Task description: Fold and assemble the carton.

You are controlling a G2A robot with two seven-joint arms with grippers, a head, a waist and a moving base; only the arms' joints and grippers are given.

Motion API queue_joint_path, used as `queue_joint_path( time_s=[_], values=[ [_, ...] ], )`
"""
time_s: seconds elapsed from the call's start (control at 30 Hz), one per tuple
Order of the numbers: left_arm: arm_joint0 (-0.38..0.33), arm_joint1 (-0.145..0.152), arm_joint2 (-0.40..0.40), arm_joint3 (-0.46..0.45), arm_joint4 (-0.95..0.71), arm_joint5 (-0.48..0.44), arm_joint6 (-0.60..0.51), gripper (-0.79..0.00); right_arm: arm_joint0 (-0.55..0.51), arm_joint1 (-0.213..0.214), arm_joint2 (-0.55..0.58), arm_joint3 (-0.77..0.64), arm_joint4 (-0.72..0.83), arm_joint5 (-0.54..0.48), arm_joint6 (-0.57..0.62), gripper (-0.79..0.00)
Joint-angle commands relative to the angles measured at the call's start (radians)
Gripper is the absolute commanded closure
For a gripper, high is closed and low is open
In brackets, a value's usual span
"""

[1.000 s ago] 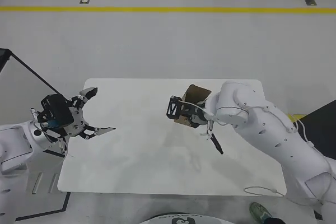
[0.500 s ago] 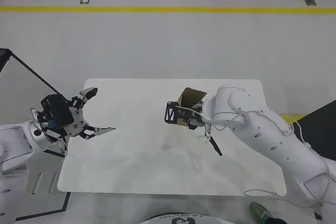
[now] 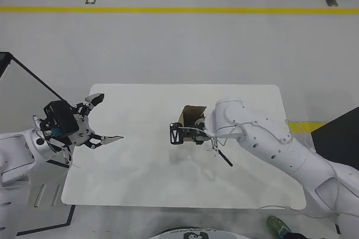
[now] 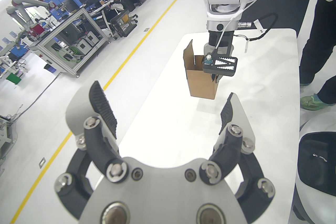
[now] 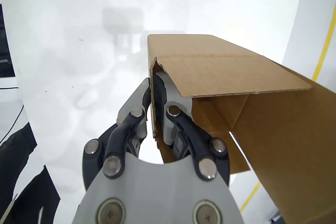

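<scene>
A small brown carton (image 3: 191, 113) stands upright near the middle of the white table (image 3: 143, 173), its top flaps up. My right gripper (image 5: 155, 93) is shut on one wall of the carton (image 5: 236, 93), one finger inside and one outside. From the left wrist view the carton (image 4: 200, 84) stands off the table, lifted slightly, with the right arm's wrist (image 4: 220, 66) over it. My left gripper (image 4: 168, 107) is open and empty at the table's left edge, its fingers (image 3: 102, 119) spread wide, well apart from the carton.
A black frame (image 3: 24, 74) stands off the table's far left corner. A person's legs and green shoe (image 4: 313, 101) stand at the table's front edge, toward the right. A yellow floor line (image 3: 179, 9) runs behind the table.
My right gripper has carried the carton leftward toward the table's middle, and the arm has swung with it. The left arm has stayed still.
</scene>
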Motion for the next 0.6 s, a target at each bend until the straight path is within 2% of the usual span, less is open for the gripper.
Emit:
queue_joint_path(
  time_s=[0.0,0.2,0.57],
  values=[
    [0.000,0.000,0.000,0.000,0.000,0.000,0.000,-0.785,0.000,0.000,0.000,0.000,0.000,0.000,0.000,0.000],
    [0.000,0.000,0.000,0.000,0.000,0.000,0.000,-0.785,-0.021,-0.010,-0.030,0.018,-0.051,0.029,-0.023,0.000],
    [0.000,0.000,0.000,0.000,0.000,0.000,0.000,-0.785,0.003,-0.080,-0.126,0.102,-0.112,0.117,0.014,0.000]
  ],
)
